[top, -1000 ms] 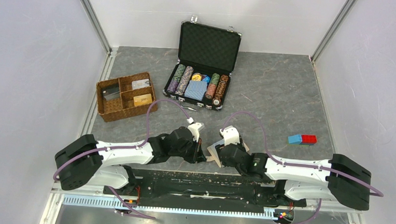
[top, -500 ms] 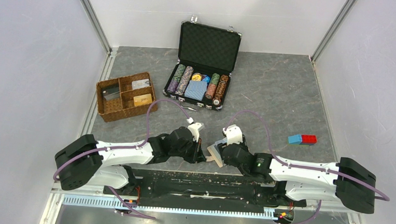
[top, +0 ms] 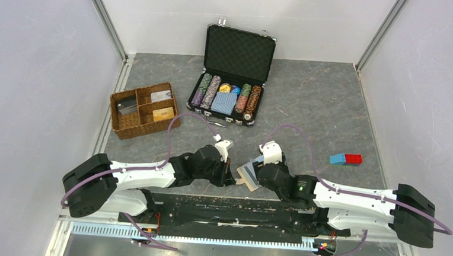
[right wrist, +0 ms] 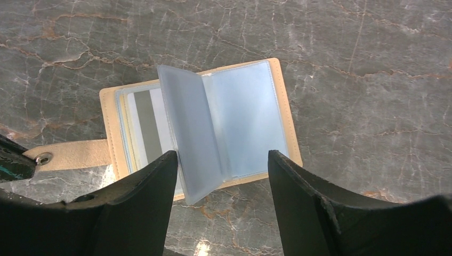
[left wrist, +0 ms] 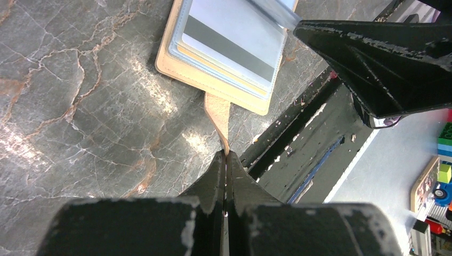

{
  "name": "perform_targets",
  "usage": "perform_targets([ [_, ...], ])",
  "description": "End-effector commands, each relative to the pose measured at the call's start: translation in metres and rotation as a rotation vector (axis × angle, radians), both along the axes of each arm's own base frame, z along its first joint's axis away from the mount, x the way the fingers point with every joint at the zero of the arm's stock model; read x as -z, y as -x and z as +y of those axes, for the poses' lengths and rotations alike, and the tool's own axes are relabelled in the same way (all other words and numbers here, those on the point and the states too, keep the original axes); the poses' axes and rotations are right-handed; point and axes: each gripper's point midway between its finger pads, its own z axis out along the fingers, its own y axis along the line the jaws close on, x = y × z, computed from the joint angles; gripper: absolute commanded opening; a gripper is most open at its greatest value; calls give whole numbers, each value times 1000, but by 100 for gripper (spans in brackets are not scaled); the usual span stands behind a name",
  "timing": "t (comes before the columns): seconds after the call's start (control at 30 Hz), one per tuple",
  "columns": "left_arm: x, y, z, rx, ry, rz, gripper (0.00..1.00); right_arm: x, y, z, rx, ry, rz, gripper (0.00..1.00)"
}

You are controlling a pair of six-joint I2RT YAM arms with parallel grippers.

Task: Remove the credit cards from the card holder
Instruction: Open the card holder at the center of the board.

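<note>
Looks like it's still at the open-and-hold step. The left hand [left wrist: 225, 156] is clamped shut on the strap tab [left wrist: 217, 113], pinning the card holder [right wrist: 277, 114] open on the counter [right wrist: 346, 53]. It lies right under the right hand [right wrist: 221, 157], whose fingers are spread with nothing in them. Next move, I'd guess, needs a fingertip on the striped card [right wrist: 145, 128] on the tab-side page. Only the right wrist view shows a clear sleeve [right wrist: 186, 138] standing up between those fingers; the left wrist view shows the pinch.

The card holder [right wrist: 266, 101] lies open on the counter [right wrist: 346, 53], one clear sleeve [right wrist: 186, 133] raised between the spread fingers [right wrist: 138, 208] of the end effector [right wrist: 221, 160].
</note>
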Motion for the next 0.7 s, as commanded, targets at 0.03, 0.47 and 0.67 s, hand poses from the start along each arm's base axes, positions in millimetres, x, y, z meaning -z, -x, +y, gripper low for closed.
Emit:
perform_targets([
  [0.03, 0, -5, 7, -8, -20, -45, 2, -20, -8, -4, 59, -31, -49, 66],
  [0.47, -3, -21, 33, -123, -131, -96, 2, -18, -12, -26, 118, -9, -56, 64],
  [0.67, -5, -29, 46, -172, -198, -118, 2, -18, -14, -33, 131, -15, -43, 61],
])
